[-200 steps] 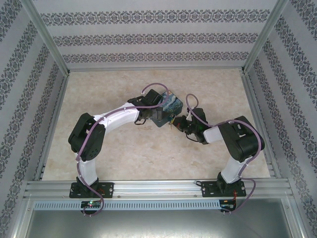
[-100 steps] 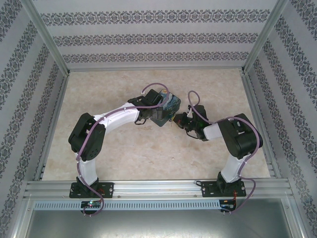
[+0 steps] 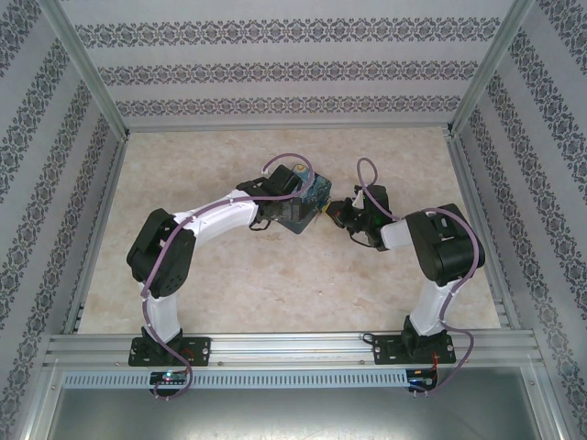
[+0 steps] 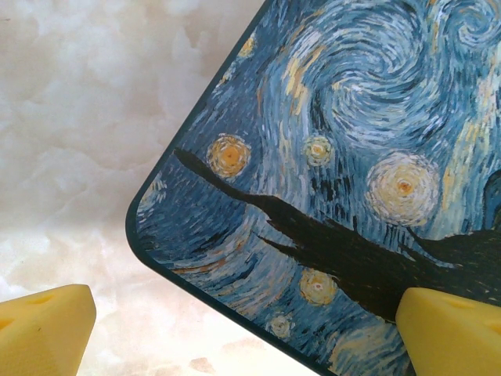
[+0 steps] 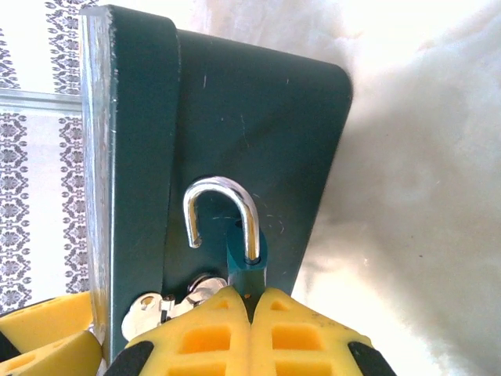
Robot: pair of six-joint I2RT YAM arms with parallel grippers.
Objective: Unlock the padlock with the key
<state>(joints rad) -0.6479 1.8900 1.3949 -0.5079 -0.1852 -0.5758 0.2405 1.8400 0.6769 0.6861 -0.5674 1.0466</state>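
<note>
In the right wrist view the small blue padlock (image 5: 247, 265) is pinched by its body in my right gripper (image 5: 249, 296), which is shut on it. Its silver shackle (image 5: 223, 205) has one leg in the body, and the other end hangs free. The tin's silvery latch (image 5: 153, 309) shows just left of the padlock, partly hidden behind my yellow finger. My left gripper (image 4: 243, 317) is open. One fingertip (image 4: 43, 329) is over the table and the other (image 4: 454, 333) over the picture tin (image 4: 329, 180). From above, my right gripper (image 3: 336, 213) sits just right of the tin (image 3: 312, 191).
The tin's dark side (image 5: 235, 117) stands right behind the padlock. Patterned walls and metal frame posts (image 3: 92, 73) enclose the marble tabletop (image 3: 229, 275). Open table lies in front of both arms and to the far right.
My right gripper has moved a little farther back along the tin's right side, still shut. The left arm has stayed where it was.
</note>
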